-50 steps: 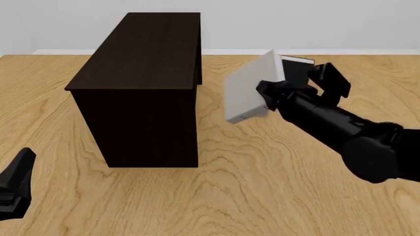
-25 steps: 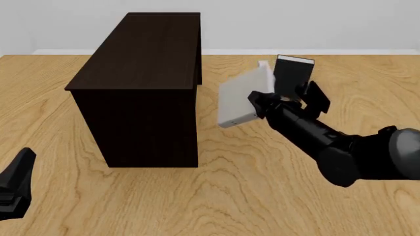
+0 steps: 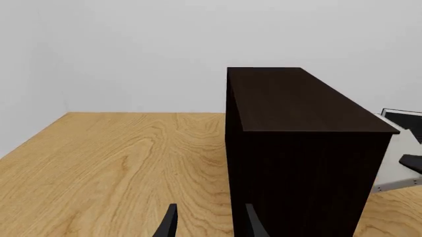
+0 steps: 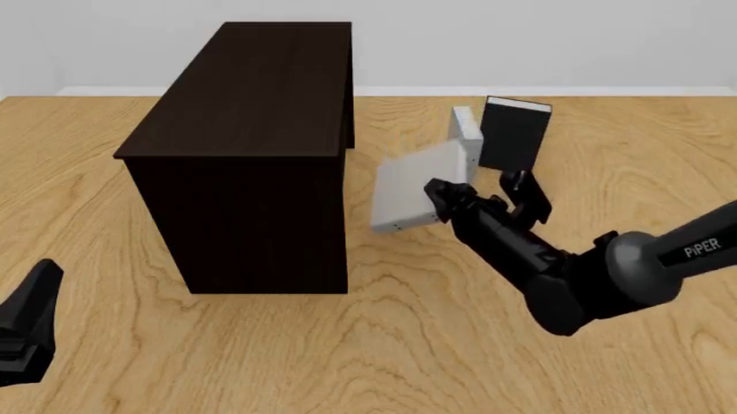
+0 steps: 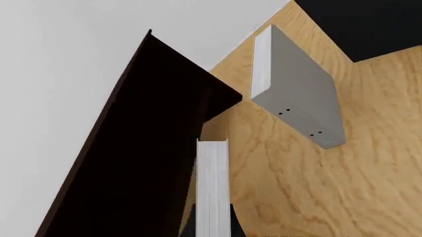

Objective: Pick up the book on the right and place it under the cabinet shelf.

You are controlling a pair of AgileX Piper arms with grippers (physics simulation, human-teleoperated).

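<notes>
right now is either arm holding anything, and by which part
The right end effector holds the grey book, pinched at its edge with the page side toward the wrist camera. The left end effector is open and holds nothing.

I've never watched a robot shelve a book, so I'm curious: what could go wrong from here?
The right gripper pinches the light grey hardcover book by one edge only, so it might tilt or slip out.

The book is close to the tall dark brown cabinet; a corner could bump its side wall rather than entering the opening.

A second grey book and a black book stand just behind; the arm might knock them over.
</notes>
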